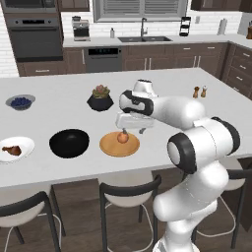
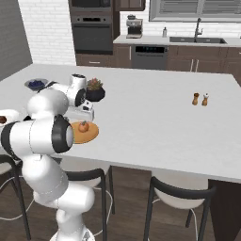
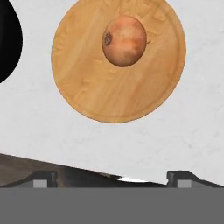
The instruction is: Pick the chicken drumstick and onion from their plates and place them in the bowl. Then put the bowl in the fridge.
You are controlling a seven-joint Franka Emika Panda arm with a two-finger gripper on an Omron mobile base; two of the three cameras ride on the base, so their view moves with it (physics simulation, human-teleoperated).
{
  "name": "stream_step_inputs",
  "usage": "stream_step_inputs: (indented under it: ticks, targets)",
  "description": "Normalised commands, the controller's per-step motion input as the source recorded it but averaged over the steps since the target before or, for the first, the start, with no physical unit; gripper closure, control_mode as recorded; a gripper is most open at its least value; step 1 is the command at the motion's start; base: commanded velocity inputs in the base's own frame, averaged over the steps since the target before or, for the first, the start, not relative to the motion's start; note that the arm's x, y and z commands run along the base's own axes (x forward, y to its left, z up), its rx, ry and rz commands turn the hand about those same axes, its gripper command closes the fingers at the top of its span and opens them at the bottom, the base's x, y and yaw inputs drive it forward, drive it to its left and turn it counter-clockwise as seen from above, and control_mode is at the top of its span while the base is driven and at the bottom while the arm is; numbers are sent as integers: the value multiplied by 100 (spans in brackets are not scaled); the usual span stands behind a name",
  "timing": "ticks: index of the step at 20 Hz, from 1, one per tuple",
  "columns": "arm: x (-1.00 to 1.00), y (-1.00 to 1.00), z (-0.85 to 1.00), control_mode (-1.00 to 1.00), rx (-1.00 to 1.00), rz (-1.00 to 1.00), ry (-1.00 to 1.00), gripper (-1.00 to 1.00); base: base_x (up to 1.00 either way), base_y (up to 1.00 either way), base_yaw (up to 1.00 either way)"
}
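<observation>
The onion [image 1: 122,137] rests on the tan wooden plate [image 1: 119,146], a little off its centre. My gripper [image 1: 128,130] hangs open well above it and on its near side, touching nothing. In the hand view the onion [image 3: 124,41] lies high on the wooden plate [image 3: 118,92], and my fingertips [image 3: 43,179] stand wide apart over the counter's near edge. The black bowl [image 1: 69,142] sits left of that plate. Farther left, the drumstick [image 1: 12,150] lies on the white plate [image 1: 22,143]. From the right, the onion [image 2: 83,126] sits below my gripper [image 2: 86,116]. The fridge is out of view.
On the island behind the plates are a grey bowl of blueberries [image 1: 20,102], a potted succulent [image 1: 100,98] and a pair of shakers [image 1: 200,91]. Stools [image 1: 129,194] line the near counter edge. The oven, dishwasher and sink stand along the back wall.
</observation>
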Motion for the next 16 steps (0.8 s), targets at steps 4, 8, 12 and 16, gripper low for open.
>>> stream_step_inputs:
  ticks: [4,8,12,16]
  targets:
    - [46,3,-35,-100,-4,0,6,-100,0,0,0]
    - [56,11,-48,-100,-9,0,8,-100,0,0,0]
    - [41,18,-30,-100,-7,-3,1,-100,0,0,0]
    - [48,1,-49,-100,-2,-3,0,-100,0,0,0]
